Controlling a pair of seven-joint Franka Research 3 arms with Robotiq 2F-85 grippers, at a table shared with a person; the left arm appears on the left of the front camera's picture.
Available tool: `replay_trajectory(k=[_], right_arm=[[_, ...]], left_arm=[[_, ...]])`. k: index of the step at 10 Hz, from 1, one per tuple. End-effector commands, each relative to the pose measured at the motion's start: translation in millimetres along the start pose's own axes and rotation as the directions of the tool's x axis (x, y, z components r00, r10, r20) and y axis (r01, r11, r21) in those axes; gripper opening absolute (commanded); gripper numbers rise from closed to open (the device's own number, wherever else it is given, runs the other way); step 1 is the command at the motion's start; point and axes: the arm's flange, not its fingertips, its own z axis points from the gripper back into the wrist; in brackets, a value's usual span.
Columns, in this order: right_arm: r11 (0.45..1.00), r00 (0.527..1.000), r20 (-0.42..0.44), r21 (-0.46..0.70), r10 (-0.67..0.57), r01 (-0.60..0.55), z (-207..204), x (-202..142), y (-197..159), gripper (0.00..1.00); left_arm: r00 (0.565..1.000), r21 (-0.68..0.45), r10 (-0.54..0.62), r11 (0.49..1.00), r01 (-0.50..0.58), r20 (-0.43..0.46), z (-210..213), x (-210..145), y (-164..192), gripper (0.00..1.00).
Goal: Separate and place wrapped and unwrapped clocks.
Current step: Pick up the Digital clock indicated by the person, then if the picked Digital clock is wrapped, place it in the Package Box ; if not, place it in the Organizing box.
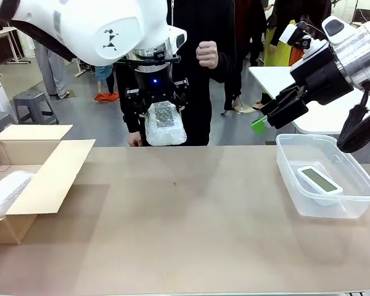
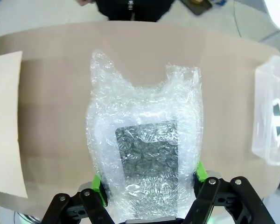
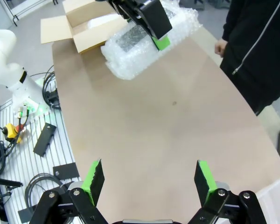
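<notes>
At far left you see one bubble-wrapped clock (image 1: 6,192) in the cardboard box (image 1: 49,179). Upper centre, your left gripper (image 1: 155,102) pinches a second wrapped clock (image 1: 164,123) hanging below it. At right, your right gripper (image 1: 266,117), spread, hovers above the plastic tub (image 1: 333,209) holding one bare digital clock (image 1: 319,179).

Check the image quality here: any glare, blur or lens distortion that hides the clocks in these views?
Front view: even light, soft shadows; the bare clock reads clearly through the clear bin. Left wrist view: the table edge bows from the wide lens; the bubble-wrapped clock is sharp, its wrap glinting and veiling the dark face. Right wrist view: the table curves strongly, and the open right gripper is sharp.
</notes>
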Motion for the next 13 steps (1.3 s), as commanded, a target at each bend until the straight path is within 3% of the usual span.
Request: replay_trajectory(k=[1,2,13], right_arm=[[1.0,1.0,0.012,0.014,-0.002,0.002,-1.1,-0.4,-1.2,1.0],[1.0,1.0,0.012,0.014,-0.002,0.002,-1.1,-0.4,-1.2,1.0],[1.0,1.0,0.012,0.014,-0.002,0.002,-1.1,-0.4,-1.2,1.0]], left_arm=[[0.991,-0.044,-0.082,0.996,0.077,-0.103,-26.8,0.2,9.0,0.4],[1.0,0.0,0.0,1.0,0.0,0.0,0.0,0.0,0.0,0.4],[1.0,0.0,0.0,1.0,0.0,0.0,0.0,0.0,0.0,0.4]])
